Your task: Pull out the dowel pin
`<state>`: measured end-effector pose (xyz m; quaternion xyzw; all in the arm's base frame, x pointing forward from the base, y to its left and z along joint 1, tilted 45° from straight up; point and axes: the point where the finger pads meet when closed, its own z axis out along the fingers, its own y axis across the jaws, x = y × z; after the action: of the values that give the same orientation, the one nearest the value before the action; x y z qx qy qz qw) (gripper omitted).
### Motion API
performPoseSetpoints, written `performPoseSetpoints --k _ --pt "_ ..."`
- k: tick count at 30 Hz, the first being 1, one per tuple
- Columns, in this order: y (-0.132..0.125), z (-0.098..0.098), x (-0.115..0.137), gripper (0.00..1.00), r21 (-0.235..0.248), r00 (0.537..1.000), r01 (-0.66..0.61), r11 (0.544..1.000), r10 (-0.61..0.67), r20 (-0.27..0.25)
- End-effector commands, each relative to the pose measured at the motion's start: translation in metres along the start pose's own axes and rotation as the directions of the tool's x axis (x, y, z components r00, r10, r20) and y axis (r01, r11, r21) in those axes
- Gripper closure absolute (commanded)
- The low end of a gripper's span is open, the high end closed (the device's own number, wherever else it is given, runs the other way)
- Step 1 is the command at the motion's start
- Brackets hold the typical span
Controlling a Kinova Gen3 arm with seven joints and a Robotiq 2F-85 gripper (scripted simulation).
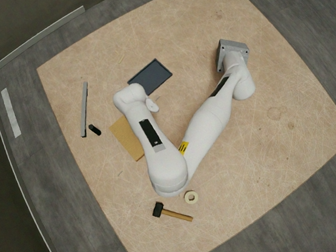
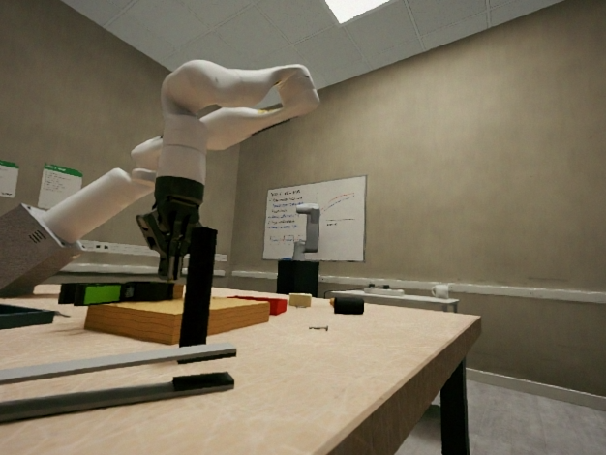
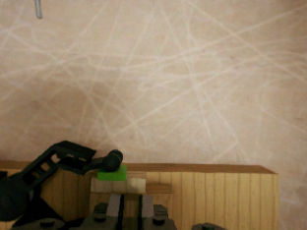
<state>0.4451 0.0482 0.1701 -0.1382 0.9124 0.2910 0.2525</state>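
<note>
Exterior view: the tool, its fingers narrowly spaced, hangs over the bench board; whether it grips anything, I cannot tell. On that board lie the small wooden block and the spring clamp, whose green pad touches the block. Beside the board on the tabletop stands a black post.
</note>
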Motion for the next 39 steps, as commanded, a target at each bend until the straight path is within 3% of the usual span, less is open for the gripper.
performPoseSetpoints --k 1,39 --pt "-0.0004 -0.0010 -0.0008 0.90 0.001 1.000 -0.012 1.000 0.012 0.002" --pt "-0.0004 -0.0012 -0.0008 0.90 0.001 0.979 -0.204 0.979 0.204 0.003"
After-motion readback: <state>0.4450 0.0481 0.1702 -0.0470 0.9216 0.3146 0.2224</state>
